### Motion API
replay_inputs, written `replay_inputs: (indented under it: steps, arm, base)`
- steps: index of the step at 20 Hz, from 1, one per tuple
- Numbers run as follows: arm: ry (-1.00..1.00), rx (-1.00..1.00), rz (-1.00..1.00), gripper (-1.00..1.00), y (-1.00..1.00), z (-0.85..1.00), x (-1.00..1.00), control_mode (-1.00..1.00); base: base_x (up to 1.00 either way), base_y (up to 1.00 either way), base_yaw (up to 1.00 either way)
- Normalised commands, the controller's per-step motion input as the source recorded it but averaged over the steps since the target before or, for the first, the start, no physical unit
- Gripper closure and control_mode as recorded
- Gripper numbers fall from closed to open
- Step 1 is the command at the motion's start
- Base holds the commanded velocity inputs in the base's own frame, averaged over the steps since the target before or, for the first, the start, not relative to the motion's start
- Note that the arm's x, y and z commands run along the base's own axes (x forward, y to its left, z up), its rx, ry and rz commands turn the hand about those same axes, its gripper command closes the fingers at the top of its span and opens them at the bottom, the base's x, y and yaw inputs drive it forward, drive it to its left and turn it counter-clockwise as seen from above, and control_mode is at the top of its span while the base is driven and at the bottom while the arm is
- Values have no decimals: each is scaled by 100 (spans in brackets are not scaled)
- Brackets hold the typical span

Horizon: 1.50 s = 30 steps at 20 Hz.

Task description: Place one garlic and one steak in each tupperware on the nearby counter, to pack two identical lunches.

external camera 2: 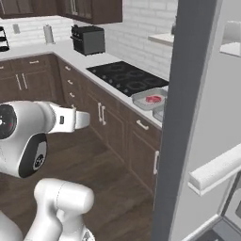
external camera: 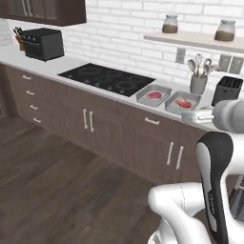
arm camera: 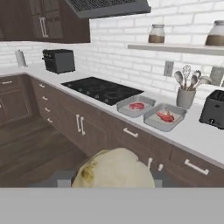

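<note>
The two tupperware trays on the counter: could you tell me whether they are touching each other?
Cannot tell. In the hand view the left tupperware and the right tupperware sit side by side with rims meeting or nearly so; no view shows a clear gap or contact.

The setting is a domestic kitchen. A long pale worktop (external camera: 62,66) runs over brown wooden cabinets (external camera: 109,128) fitted with white bar handles. A black four-ring hob (external camera: 107,78) is set into the worktop, with an extractor hood (arm camera: 109,6) above it. The rear wall is white brick tile (external camera: 124,33). A wall shelf (external camera: 195,42) carries two storage jars (external camera: 170,24). A utensil crock (external camera: 198,83), a black toaster (external camera: 227,89) and a countertop oven (external camera: 44,44) stand on the worktop. The floor (external camera: 57,186) is dark wood plank.
</note>
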Motion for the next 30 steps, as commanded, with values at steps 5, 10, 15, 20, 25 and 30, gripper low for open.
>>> replay_inputs:
  steps: [5, 10, 15, 20, 25, 30]
  arm:
    - [0, 0, 0, 100, 0, 0, 0, 100]
    - [0, 0, 0, 100, 0, 0, 0, 100]
    - [0, 0, 0, 100, 0, 0, 0, 100]
    - [0, 0, 0, 100, 0, 0, 0, 100]
    - [0, 0, 0, 100, 0, 0, 0, 100]
    - [0, 0, 0, 100, 0, 0, 0, 100]
  base:
    - [100, 30, 30]
    - [100, 41, 13]
    - [100, 37, -56]
    - [94, 2, -72]
    - [98, 4, -72]
    - [98, 54, -66]
